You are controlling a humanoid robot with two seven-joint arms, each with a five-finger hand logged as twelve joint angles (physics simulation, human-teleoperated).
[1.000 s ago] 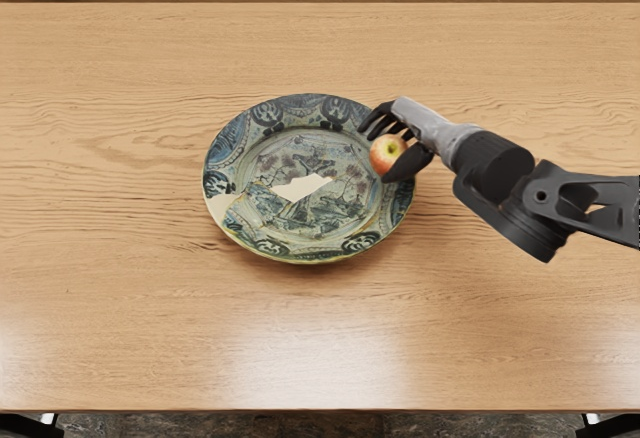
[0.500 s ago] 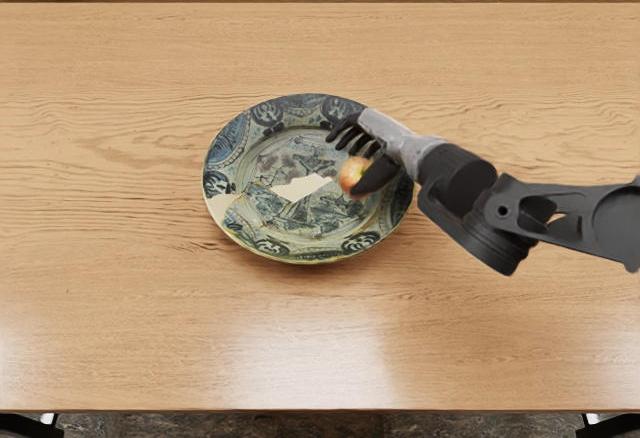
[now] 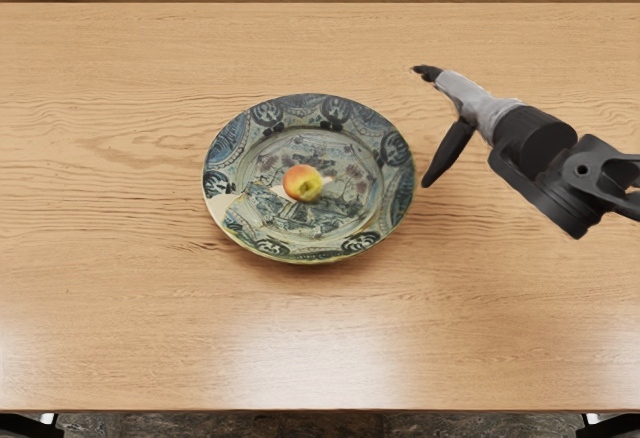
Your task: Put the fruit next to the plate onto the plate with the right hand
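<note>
A small yellow-red fruit point(image 3: 303, 182) lies near the middle of the blue-patterned plate point(image 3: 236, 138), free of any hand. The plate rests at the centre of the wooden table. My right hand point(image 3: 438, 123) hovers to the right of the plate's rim, apart from it, with its fingers straight and close together, holding nothing. Its dark thumb points down toward the table. The right forearm enters from the picture's right edge. No left arm shows.
The wooden table point(image 3: 120, 308) stretches wide around the plate on every side. A brown wall runs along the far edge at the top. Dark floor shows below the table's front edge.
The right hand carried the fruit leftward over the plate, let it go, then drew back right and up off the plate. The fruit now lies alone at the plate's middle.
</note>
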